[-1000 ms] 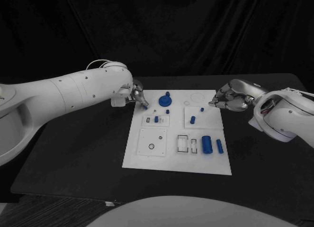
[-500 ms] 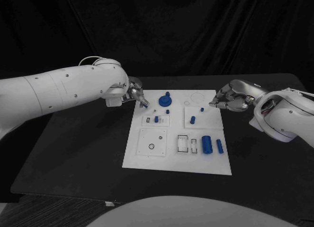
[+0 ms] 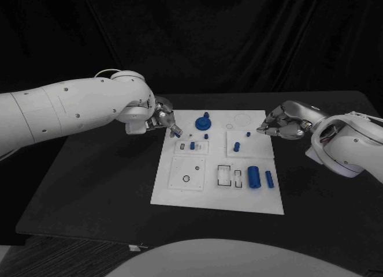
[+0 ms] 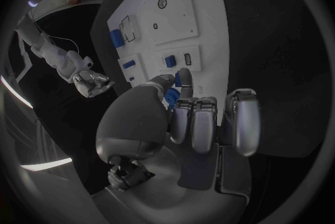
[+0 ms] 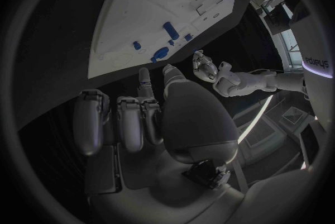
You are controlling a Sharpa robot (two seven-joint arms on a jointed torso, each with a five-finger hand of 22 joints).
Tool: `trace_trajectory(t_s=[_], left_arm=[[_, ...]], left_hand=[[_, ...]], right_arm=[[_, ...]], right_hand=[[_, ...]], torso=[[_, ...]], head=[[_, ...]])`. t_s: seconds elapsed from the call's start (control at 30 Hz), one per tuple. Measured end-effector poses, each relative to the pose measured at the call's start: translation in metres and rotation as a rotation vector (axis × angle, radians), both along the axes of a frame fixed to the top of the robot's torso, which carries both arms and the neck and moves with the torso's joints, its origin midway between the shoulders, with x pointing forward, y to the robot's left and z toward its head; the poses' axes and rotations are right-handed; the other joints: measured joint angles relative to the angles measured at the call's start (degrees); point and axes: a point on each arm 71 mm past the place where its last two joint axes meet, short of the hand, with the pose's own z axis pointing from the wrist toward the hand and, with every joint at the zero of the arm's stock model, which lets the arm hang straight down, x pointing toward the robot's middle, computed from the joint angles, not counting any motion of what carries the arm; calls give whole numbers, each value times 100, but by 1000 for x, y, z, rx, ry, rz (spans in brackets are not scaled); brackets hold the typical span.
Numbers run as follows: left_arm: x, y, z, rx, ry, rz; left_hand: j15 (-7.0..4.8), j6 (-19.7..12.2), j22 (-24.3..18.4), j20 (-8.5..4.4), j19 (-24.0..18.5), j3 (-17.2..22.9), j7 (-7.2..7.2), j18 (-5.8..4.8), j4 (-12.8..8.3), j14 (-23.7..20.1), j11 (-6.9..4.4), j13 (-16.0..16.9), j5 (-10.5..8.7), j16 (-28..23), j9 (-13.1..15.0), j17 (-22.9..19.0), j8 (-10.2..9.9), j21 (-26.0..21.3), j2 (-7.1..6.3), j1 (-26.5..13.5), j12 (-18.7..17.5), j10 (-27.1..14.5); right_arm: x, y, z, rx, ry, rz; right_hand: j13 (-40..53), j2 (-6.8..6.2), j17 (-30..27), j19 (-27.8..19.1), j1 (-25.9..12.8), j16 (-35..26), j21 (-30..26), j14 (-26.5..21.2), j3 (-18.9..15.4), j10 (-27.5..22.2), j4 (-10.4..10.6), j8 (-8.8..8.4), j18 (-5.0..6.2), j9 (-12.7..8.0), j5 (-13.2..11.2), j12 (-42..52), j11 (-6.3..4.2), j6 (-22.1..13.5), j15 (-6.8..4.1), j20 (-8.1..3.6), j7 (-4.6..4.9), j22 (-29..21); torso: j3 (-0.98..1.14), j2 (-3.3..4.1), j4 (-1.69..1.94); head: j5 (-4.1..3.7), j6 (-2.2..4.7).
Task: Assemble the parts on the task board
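Two bulky white arms, thin cable loops, silver hands [image 3: 164, 119] with dark palms.

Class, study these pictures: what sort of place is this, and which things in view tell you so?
Probably a robotics lab test bench: a white task board with small blue parts lies on a black table against dark curtains, with the left hand and right hand poised beside it.

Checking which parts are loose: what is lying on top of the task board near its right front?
On the task board, near its right front, a thick blue cylinder and a thinner blue rod lie side by side next to rectangular slots. What sits beneath them cannot be seen.
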Motion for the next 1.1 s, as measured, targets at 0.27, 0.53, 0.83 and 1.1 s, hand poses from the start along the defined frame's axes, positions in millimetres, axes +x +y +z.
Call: trace_trajectory(t_s=[0.27,0.53,0.83,1.1], left_arm=[[0,-5,-5,15,33,0],[-2,-10,-20,15,63,-1],[-2,-14,-24,10,66,0],[-3,-20,-29,9,72,-5]], left_hand=[[0,0,0,0,0,71,0,0,-70,0,0,0,0,0,0,0,0,0,0,0,0,0],[0,-1,0,0,0,71,1,0,-70,0,1,0,-1,0,0,0,0,-66,0,0,0,1],[0,-1,0,0,0,71,1,0,-70,0,2,0,-1,0,0,0,-88,-66,0,0,0,2],[0,-1,0,0,0,71,2,0,-70,0,9,0,-51,0,0,0,-89,-66,0,0,0,9]], right_arm=[[-1,0,-1,2,3,1],[-2,0,0,5,5,2],[-2,1,-1,6,5,3],[-2,2,-1,6,5,5]], right_hand=[[0,0,0,0,0,0,0,0,0,0,0,0,0,0,0,0,0,0,0,0,0,0],[0,0,0,0,0,0,0,0,0,0,0,0,0,0,0,0,0,0,0,0,0,0],[0,0,0,0,0,0,0,0,0,0,0,0,-1,0,0,0,0,0,0,0,0,0],[0,0,0,0,0,0,0,0,0,0,0,0,0,0,0,0,0,0,0,0,0,0]], torso=[[3,-19,12],[-7,-29,26],[-7,-25,20],[-4,-26,19]], head=[[-40,0],[-55,0],[-41,0],[-23,0]])
